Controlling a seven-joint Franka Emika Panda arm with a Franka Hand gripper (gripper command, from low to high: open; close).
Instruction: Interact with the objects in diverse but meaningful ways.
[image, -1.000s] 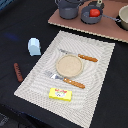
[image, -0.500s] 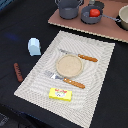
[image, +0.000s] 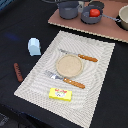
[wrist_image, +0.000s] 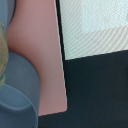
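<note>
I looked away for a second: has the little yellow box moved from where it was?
No. The yellow box lies at the same near edge of the striped placemat, just below the fork, as before.

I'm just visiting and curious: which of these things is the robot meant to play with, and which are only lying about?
For the job: tomato, blue carton, yellow box, sausage.

Just lying about: fork, knife, wooden plate, placemat, grey pots.

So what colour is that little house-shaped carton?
Pale blue carton, clearest in the exterior view.
</note>
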